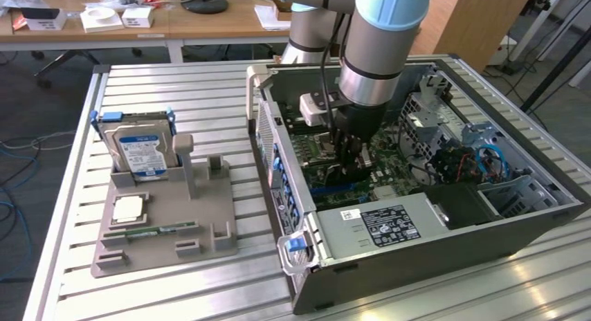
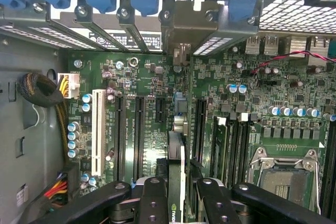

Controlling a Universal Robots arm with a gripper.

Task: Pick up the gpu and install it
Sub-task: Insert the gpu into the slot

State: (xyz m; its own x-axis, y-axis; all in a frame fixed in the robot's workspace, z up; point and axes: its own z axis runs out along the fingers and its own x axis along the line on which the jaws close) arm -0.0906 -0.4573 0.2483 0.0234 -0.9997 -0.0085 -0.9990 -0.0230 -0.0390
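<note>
Claw [image 2: 178, 184] grips the gpu [image 2: 176, 148] edge-on between its jaws, over the motherboard [image 2: 247, 93].

Silvery ribbed metal table [image 1: 185, 86], satin. Grey plastic holder tray [image 1: 162, 246], matt. Green motherboard [image 2: 220, 77], slight gloss. Black gripper [image 2: 181, 195], matt. Thin dark gpu card [image 2: 176, 163], smooth.

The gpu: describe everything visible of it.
The gpu is a thin card seen edge-on, standing on its edge over the green motherboard inside the open computer case. A green strip with a logo shows near the gripper, whose black fingers clamp it from both sides. It runs parallel to the long black slots. Whether it is seated cannot be told.
</note>
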